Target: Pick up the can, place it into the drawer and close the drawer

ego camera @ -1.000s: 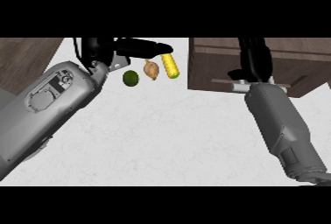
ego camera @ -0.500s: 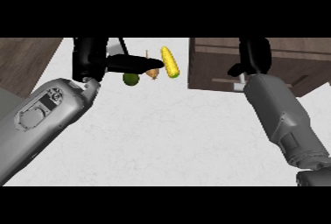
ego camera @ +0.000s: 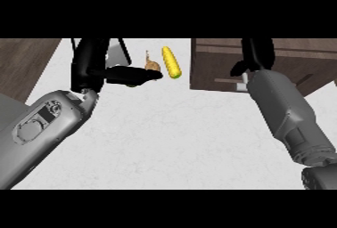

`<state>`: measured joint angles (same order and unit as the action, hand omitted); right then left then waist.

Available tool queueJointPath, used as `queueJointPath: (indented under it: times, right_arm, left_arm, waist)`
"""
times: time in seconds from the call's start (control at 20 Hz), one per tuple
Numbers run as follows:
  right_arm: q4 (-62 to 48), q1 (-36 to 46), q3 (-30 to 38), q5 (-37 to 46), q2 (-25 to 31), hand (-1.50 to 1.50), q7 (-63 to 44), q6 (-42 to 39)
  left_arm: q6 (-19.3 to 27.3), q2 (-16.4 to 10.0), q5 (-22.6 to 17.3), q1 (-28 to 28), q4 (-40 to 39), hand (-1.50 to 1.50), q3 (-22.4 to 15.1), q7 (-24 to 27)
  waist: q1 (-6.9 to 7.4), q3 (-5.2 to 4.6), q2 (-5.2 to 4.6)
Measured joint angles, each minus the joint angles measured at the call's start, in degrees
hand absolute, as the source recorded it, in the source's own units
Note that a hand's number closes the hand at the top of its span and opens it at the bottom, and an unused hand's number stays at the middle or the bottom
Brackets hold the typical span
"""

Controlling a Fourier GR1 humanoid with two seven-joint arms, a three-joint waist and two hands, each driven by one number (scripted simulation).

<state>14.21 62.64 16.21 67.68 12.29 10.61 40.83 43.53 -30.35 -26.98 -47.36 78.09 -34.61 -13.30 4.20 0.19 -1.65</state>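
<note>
I cannot pick out the can for certain. A thin grey sliver (ego camera: 119, 50) shows beside my left hand (ego camera: 91, 60) at the upper left, and I cannot tell what it is. That hand's fingers point straight up into the view's top edge. Its thumb (ego camera: 135, 75) sticks out to the right and holds nothing. The dark wooden drawer (ego camera: 289, 58) fills the upper right. My right hand (ego camera: 255, 54) is over the drawer's front part, its top cut off by the view's edge.
A yellow corn cob (ego camera: 171, 62) and a small brown item (ego camera: 153, 65) lie on the white counter (ego camera: 171, 133) between the hands. A green item (ego camera: 134, 84) peeks from under the left thumb. A dark wood surface (ego camera: 26, 62) borders the far left.
My left arm has moved down in the view and slightly to the left, so its thumb now covers most of the green item. My right forearm has shifted slightly; its hand stays over the drawer.
</note>
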Motion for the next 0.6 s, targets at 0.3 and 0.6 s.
queueJointPath:
  times: [0.3,0.6]
  right_arm:
    - [0.9,0.5,5.7,-6.6,-0.8,-1.50,7.6,-2.3]
    - [2.0,1.9,12.6,-15.4,-3.2,-1.50,13.9,-7.3]
  left_arm:
    - [0.4,-0.3,0.5,2.0,1.7,-1.50,0.2,0.1]
    - [0.6,-1.2,0.9,4.5,3.5,-1.50,0.7,0.2]
  waist:
    - [-0.50,0.13,-0.08]
    - [-0.77,0.20,0.18]
